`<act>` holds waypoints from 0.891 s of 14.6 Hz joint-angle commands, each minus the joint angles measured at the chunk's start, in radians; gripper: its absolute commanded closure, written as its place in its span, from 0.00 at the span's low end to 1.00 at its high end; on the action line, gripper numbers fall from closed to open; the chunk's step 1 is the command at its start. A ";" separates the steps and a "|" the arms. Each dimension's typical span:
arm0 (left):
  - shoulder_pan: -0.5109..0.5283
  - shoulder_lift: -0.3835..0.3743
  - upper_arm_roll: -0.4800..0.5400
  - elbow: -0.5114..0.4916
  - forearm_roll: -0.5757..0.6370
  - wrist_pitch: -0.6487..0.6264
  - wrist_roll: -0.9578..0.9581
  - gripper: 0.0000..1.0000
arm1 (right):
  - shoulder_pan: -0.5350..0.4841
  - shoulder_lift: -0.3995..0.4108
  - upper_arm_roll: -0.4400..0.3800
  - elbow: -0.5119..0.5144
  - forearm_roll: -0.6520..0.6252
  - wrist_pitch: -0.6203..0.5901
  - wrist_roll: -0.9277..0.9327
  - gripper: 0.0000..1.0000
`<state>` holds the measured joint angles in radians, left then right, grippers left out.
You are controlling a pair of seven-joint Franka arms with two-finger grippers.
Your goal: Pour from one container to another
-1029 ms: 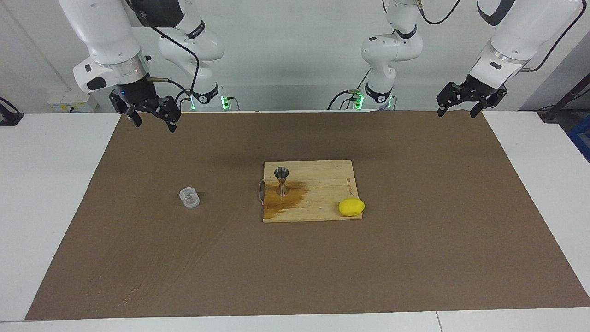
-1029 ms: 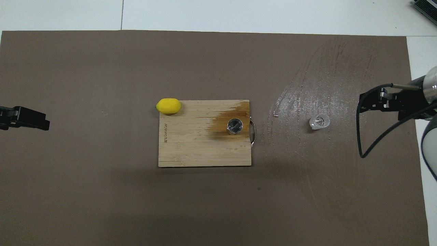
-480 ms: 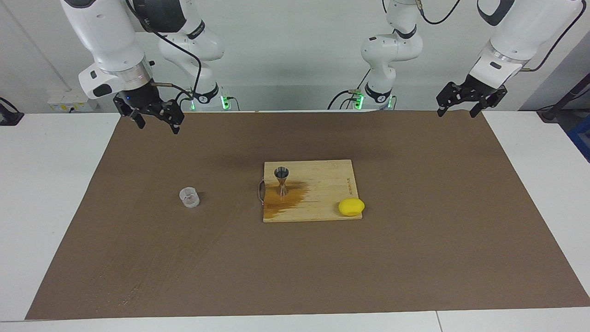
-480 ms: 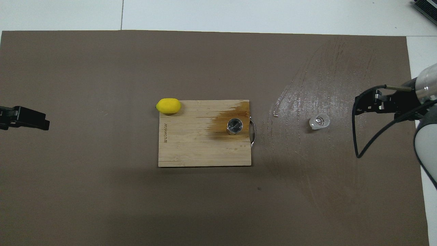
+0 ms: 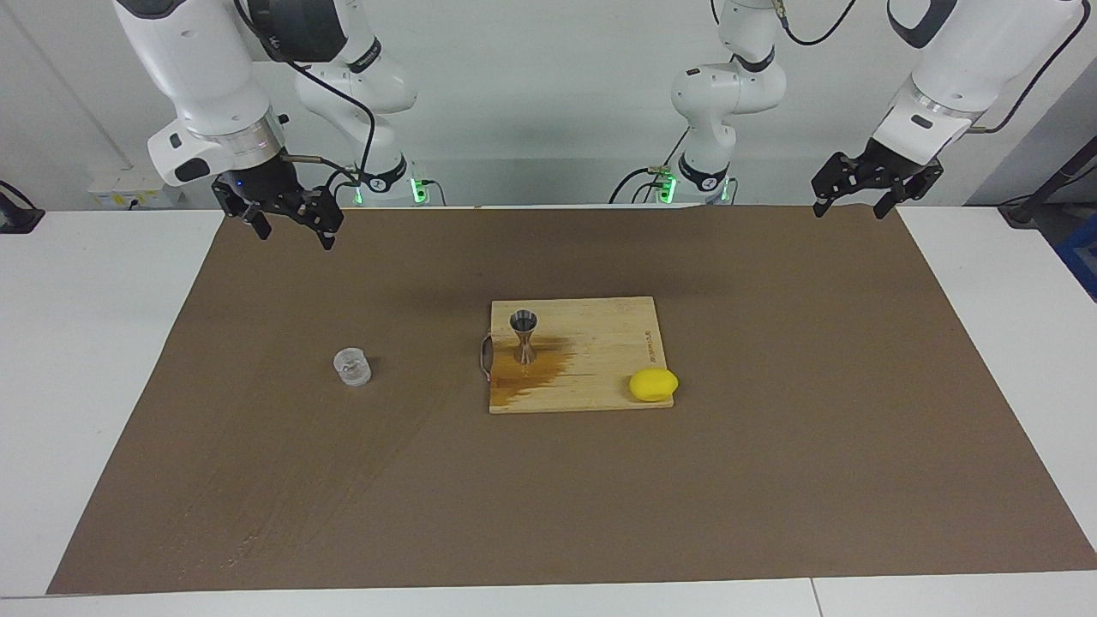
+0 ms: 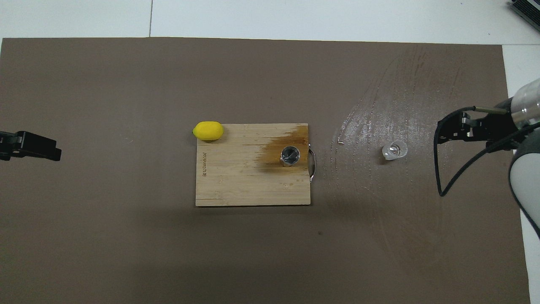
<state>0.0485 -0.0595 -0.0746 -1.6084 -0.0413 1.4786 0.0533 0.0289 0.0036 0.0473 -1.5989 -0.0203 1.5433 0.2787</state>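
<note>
The small clear cup [image 5: 352,367] [image 6: 394,150] stands upright on the brown mat, toward the right arm's end of the table. The steel jigger [image 5: 524,336] [image 6: 290,155] stands upright on a wooden cutting board [image 5: 600,343] [image 6: 236,181], in a brown wet stain. My right gripper [image 5: 292,236] [image 6: 439,134] hangs open and empty over the mat near the middle of its side at the right arm's end, well apart from the cup. My left gripper [image 5: 848,210] [image 6: 52,151] hangs open and empty over the middle of the mat's side at the left arm's end, waiting.
A yellow lemon [image 5: 653,385] [image 6: 208,130] lies at the board's corner farther from the robots, toward the left arm's end. Wet streaks [image 6: 392,109] cover the mat around the cup. The board's metal handle [image 6: 312,162] faces the cup.
My right gripper has drifted a little inward over the mat, toward the cup's side. The left arm, cup and jigger have not moved.
</note>
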 commanded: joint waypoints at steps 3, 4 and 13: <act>0.007 -0.003 -0.002 -0.001 -0.011 -0.012 0.010 0.00 | 0.003 -0.037 0.006 -0.049 -0.027 -0.005 -0.061 0.00; 0.007 -0.003 -0.002 -0.001 -0.011 -0.012 0.010 0.00 | 0.003 -0.039 0.008 -0.047 -0.029 -0.003 -0.061 0.00; 0.007 -0.003 -0.002 -0.001 -0.011 -0.012 0.010 0.00 | -0.010 -0.034 0.008 -0.033 -0.024 0.009 -0.065 0.00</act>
<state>0.0485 -0.0595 -0.0746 -1.6084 -0.0413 1.4786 0.0533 0.0314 -0.0170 0.0470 -1.6187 -0.0223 1.5410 0.2438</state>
